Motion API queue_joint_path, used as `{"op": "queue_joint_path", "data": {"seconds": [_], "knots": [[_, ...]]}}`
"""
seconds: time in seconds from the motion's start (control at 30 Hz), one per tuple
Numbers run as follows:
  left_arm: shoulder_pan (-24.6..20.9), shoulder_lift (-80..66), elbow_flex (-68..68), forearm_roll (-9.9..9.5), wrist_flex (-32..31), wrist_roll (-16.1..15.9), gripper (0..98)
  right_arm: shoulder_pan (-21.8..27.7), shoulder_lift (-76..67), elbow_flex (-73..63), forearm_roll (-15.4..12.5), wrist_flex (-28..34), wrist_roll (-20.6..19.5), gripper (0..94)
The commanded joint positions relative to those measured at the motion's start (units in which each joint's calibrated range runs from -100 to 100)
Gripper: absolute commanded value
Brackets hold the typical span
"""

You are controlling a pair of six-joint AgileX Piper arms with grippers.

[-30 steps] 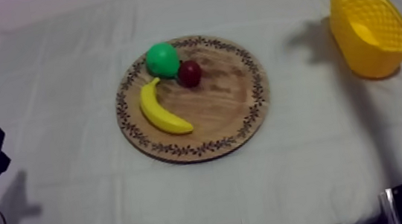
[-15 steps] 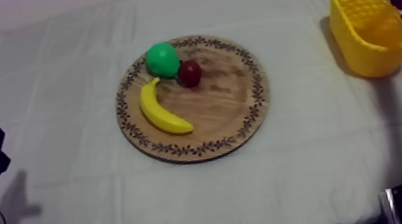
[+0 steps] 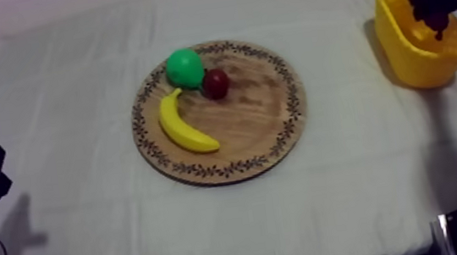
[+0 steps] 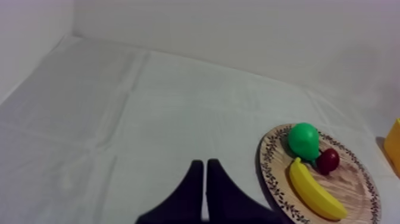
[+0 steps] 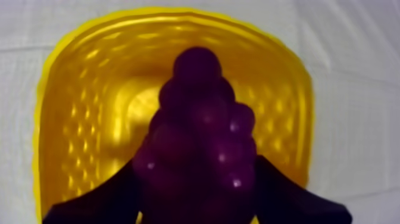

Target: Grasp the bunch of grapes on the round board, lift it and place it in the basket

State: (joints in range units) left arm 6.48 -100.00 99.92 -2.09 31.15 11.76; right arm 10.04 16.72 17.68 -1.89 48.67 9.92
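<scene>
- Top view: basket (image 3: 411, 61) stands upright on the cloth (image 3: 361, 196), its open mouth up.
- Right gripper (image 5: 198, 161) hangs directly over the basket mouth. I see its two fingers clamped on the grapes (image 5: 199, 107), one at each side of the bunch.
- Grapes are held above the basket's inside, clear of its floor. I cannot tell whether the bunch is below the rim.
- Board (image 3: 257, 125) lies flat, well to the left of the basket.
- On the board, on the side away from the basket: banana (image 3: 185, 127), pear (image 3: 184, 67) and small red fruit (image 3: 215, 82). The red fruit touches the pear and lies just beside the banana's tip.
- Left gripper (image 4: 204, 162) is far from the basket, beyond the board, over bare cloth. Its fingers lie together as a narrow wedge, with nothing between them.
</scene>
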Motion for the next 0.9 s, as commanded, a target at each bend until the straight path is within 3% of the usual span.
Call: {"op": "queue_joint_path", "data": {"seconds": [0.0,0.13,0.27,0.7,0.87], "knots": [[0.0,0.0,0.0,-0.03,0.0,0.0,0.1,-0.1,2.6,-1.0,-0.2,0.3,0.0,49.6],[0.0,0.0,0.0,-0.03,0.0,0.0,0.1,-0.3,4.9,-1.5,-0.9,-0.3,0.4,62.3],[0.0,0.0,0.0,-0.03,0.0,0.0,0.1,-0.9,5.8,-1.5,-0.8,-2.5,0.5,67.4],[0.0,0.0,0.0,-0.03,0.0,0.0,0.1,-1.0,-5.0,3.5,-0.6,-8.8,0.3,65.9],[0.0,0.0,0.0,-0.03,0.0,0.0,0.1,-0.9,-14.5,9.9,-0.8,-11.1,0.8,60.1]]}}
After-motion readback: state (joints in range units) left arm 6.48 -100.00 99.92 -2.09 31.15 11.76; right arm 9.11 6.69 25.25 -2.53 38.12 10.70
